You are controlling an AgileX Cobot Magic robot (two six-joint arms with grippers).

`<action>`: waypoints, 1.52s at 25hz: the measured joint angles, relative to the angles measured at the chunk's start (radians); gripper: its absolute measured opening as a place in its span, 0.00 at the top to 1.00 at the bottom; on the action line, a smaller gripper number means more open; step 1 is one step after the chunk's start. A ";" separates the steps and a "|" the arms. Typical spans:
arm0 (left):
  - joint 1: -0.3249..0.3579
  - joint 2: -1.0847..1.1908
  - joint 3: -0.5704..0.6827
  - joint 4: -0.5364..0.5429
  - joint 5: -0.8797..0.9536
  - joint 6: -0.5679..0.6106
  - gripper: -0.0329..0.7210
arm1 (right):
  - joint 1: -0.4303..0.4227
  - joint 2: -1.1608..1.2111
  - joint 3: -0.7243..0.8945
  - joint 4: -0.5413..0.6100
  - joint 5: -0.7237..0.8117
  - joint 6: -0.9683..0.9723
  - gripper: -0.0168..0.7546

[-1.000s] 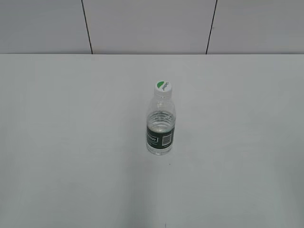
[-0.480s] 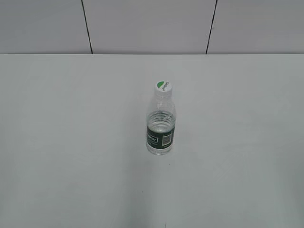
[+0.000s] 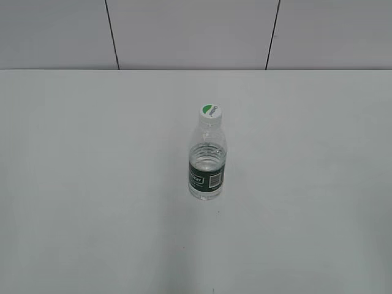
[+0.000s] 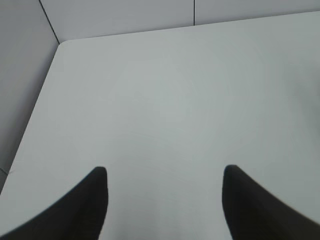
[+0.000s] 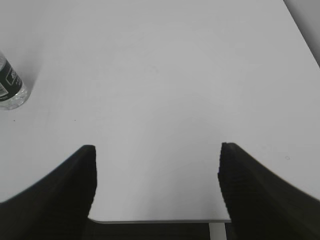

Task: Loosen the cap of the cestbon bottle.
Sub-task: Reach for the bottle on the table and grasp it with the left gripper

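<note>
My left gripper (image 4: 165, 200) hung spread wide over bare table (image 4: 165, 100), nothing between its dark, smooth fingers (image 4: 92, 200), and the bottle was nowhere in its wrist view. My right gripper (image 5: 156, 185) was likewise released and empty, its smooth black fingers (image 5: 240, 180) well apart above the table's near edge. From that gripper the cestbon bottle (image 5: 9, 85) stood ahead and far to the left, only its lower body and label showing at the picture's border. In the exterior view neither arm appeared; the bottle (image 3: 207, 159) stood upright and alone near the middle of the table, the cap (image 3: 209, 113) seated on its neck.

I judged the task not yet begun. To do it well I would have brought one gripper in to clamp the body at the label band, where the wall looked straight and less likely to buckle than the ribbed shoulders, then lowered the other squarely over the cap from above and turned. The bottle was thin clear plastic, partly filled by the look of the water line, so a hard squeeze could have crushed it or tipped it on the smooth matte tabletop. The cap was small, round and white with a green half on top; too small to tell whether its rim was knurled.
</note>
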 joint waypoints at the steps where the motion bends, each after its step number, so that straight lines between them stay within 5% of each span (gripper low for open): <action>1: 0.000 0.003 0.000 0.002 0.000 0.000 0.38 | 0.000 0.000 0.000 0.000 0.000 0.000 0.22; 6: 0.000 0.014 -0.025 -0.036 -0.071 0.002 0.32 | 0.000 0.000 -0.001 -0.001 0.000 -0.015 0.22; 10: 0.000 0.027 -0.053 -0.099 -0.361 0.002 0.18 | 0.000 0.023 -0.049 -0.011 -0.027 -0.119 0.22; 24: -0.001 0.541 -0.002 -0.212 -0.921 0.120 0.20 | 0.000 0.437 -0.122 0.035 -0.558 -0.160 0.22; 31: -0.135 0.915 0.031 -0.203 -1.249 0.121 0.20 | 0.000 0.665 -0.203 0.115 -0.621 -0.161 0.22; 34: -0.199 1.057 0.049 -0.166 -1.383 0.079 0.20 | 0.010 0.741 -0.275 0.121 -0.596 -0.164 0.22; 38: -0.209 1.243 0.049 0.095 -1.540 -0.136 0.20 | 0.067 0.856 -0.367 0.123 -0.520 -0.192 0.22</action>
